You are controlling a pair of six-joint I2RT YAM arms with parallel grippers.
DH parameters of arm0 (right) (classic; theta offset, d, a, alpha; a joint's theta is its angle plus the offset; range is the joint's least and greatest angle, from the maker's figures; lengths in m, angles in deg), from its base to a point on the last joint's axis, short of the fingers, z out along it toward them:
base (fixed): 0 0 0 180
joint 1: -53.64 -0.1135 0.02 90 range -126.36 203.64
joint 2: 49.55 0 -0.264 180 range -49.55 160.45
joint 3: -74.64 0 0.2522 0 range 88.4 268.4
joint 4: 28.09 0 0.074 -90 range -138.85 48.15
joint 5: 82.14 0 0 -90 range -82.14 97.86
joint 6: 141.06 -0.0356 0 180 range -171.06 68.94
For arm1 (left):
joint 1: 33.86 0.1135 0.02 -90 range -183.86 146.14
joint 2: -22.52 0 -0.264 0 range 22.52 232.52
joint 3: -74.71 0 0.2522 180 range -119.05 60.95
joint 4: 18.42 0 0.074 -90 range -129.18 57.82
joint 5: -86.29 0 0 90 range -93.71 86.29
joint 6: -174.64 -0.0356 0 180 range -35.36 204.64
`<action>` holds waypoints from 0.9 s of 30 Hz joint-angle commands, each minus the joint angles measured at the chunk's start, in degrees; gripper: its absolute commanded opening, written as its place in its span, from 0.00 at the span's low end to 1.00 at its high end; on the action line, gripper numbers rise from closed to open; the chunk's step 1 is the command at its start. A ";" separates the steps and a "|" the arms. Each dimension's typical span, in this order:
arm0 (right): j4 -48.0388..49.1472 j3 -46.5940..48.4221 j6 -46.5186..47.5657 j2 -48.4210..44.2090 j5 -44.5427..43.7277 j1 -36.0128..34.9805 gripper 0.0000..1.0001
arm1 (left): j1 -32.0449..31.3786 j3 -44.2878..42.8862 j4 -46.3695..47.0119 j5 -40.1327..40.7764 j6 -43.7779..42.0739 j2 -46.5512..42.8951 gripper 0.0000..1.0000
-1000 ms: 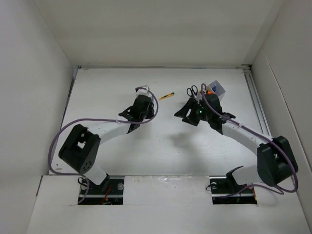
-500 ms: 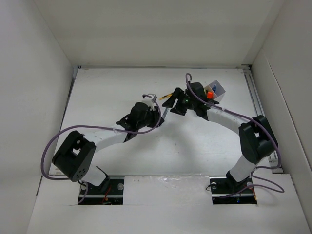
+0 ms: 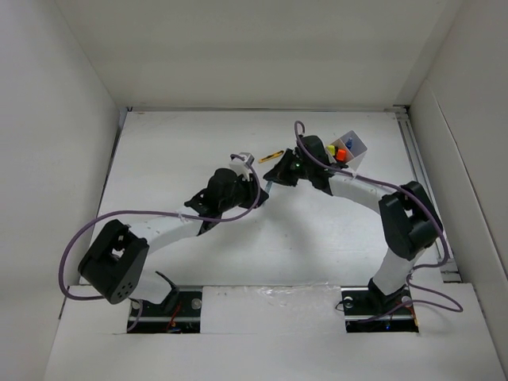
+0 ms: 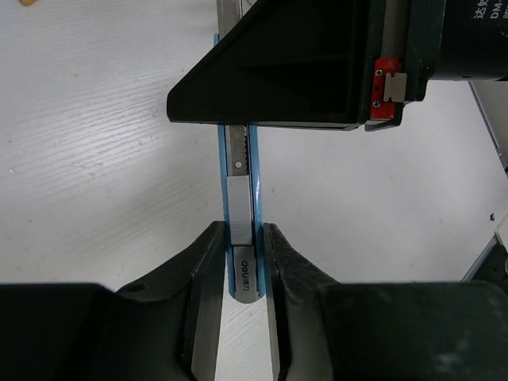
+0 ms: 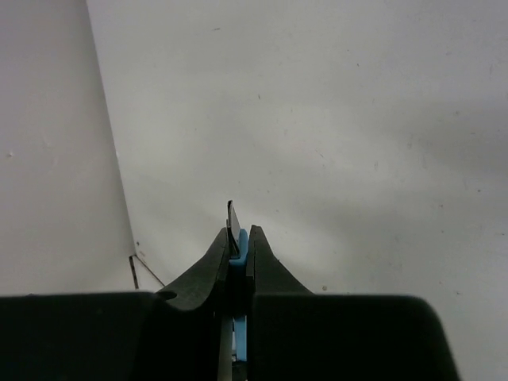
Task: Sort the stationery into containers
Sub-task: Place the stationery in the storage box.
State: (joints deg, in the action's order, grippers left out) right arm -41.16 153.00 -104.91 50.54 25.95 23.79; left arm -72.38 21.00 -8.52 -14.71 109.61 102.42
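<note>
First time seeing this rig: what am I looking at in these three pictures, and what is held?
A two-armed robot works at a white table; each arm ends in a two-finger gripper. The wide picture comes from a fixed camera overhead; the other two from cameras on the wrists, looking past their own fingers. The left gripper and the right gripper are both shut on one blue cutter, held between them. On the table sit a small yellow item and a white box with coloured items inside.
</note>
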 commanded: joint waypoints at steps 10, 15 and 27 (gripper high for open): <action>-1.39 -0.52 0.67 -8.33 -7.45 4.00 0.00 | 0.20 4.34 5.34 4.24 -0.54 -9.49 0.60; -4.89 -0.53 1.72 -12.63 -13.59 9.36 0.00 | 0.20 4.35 4.82 4.76 -0.54 -10.72 1.00; -17.38 6.67 4.01 -14.14 -52.26 11.30 0.00 | 0.20 4.35 1.48 7.31 0.08 -13.97 1.00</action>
State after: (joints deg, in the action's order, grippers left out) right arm -55.85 155.93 -102.17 36.51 -15.01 34.83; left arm -72.36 24.87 -7.06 -8.62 109.57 91.14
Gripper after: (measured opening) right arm 0.126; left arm 0.997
